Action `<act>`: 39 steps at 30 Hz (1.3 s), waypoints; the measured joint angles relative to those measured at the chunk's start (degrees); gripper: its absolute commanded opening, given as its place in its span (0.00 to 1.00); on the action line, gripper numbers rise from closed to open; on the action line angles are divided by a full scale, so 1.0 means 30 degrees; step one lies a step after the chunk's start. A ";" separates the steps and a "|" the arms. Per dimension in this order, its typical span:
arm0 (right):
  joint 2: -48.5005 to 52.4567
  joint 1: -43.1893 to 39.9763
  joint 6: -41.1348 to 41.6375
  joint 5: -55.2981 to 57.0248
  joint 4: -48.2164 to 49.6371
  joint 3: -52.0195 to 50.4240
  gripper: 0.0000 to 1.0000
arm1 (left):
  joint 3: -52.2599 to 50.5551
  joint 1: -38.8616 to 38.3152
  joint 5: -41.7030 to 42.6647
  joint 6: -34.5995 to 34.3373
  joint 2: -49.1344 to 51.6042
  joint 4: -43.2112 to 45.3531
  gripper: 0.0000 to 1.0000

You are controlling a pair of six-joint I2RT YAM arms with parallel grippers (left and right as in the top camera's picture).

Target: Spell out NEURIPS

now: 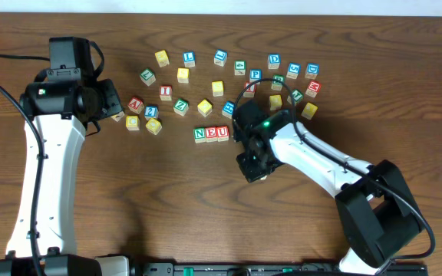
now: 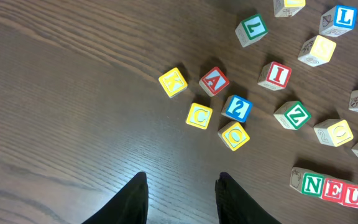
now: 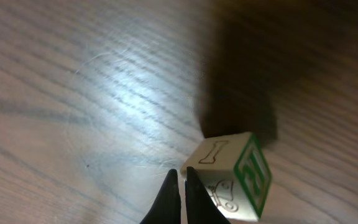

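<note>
Fingers of the right tool [image 3: 181,177] are pressed together, gripping nothing. The small wooden cube with a green R on its side face [image 3: 234,180] stands on the dark wooden table [image 3: 73,93] just at their 3 o'clock, touching or nearly so. The row of 3 wooden cubes reading N, E, U [image 1: 211,133] has its 3 o'clock end free, and the right arm is plainly nearer it. The left tool [image 2: 182,186] hangs part-open and empty, well apart toward the row's 9 o'clock.
</note>
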 measured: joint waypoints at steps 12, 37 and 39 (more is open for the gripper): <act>0.0211 0.0255 0.0342 0.0350 0.0058 -0.0663 0.01 | 0.0000 0.0000 0.0000 0.0000 0.0000 0.0000 0.36; 0.0211 -0.0481 -0.0911 0.1931 -0.1749 -0.0219 0.01 | 0.0000 0.0000 0.0000 0.0000 0.0000 -0.0102 0.36; 0.0211 -0.0561 -0.0925 0.2237 -0.1457 -0.0219 0.01 | 0.0000 0.0000 0.0000 0.0000 0.0000 -0.0182 0.36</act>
